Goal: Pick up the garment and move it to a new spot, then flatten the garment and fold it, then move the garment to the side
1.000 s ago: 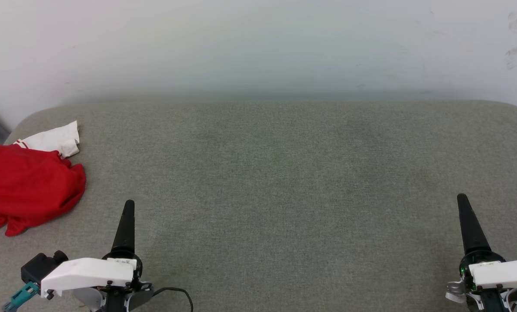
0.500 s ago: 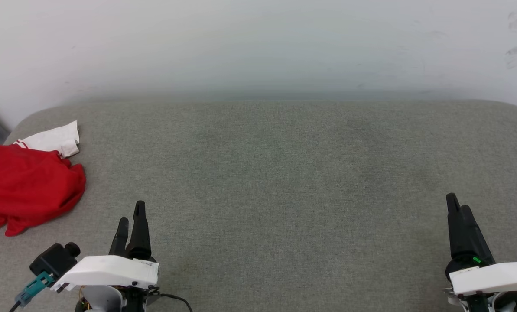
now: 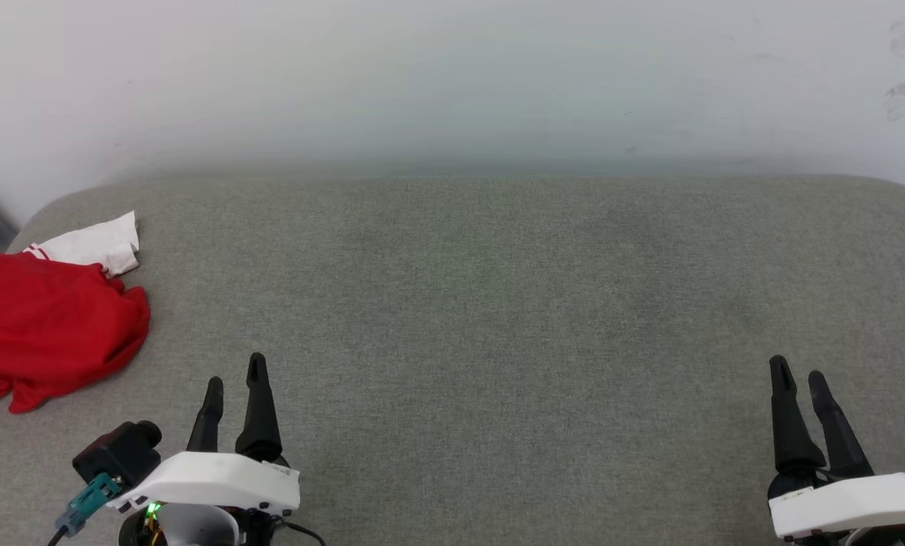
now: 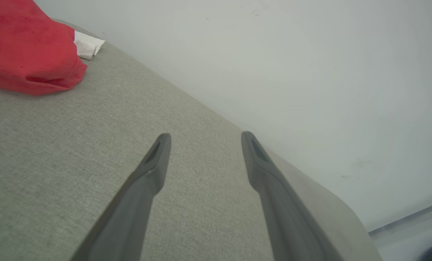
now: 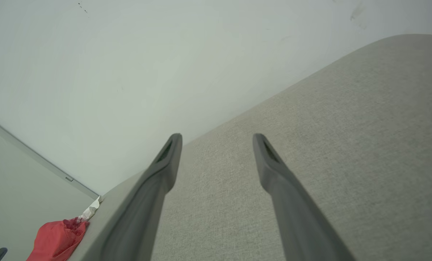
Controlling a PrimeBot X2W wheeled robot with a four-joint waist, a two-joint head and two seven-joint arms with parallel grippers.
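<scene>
Garment: red, one white sleeve showing; a crumpled heap at the left edge of the grey surface, not yet picked up. Left end effector: released, empty, front edge, nearer the heap, so probably the one to reach. Right end effector: released, empty, front right corner, well apart.

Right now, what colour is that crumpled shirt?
The garment is red with a white sleeve, clearest in head view.
</scene>
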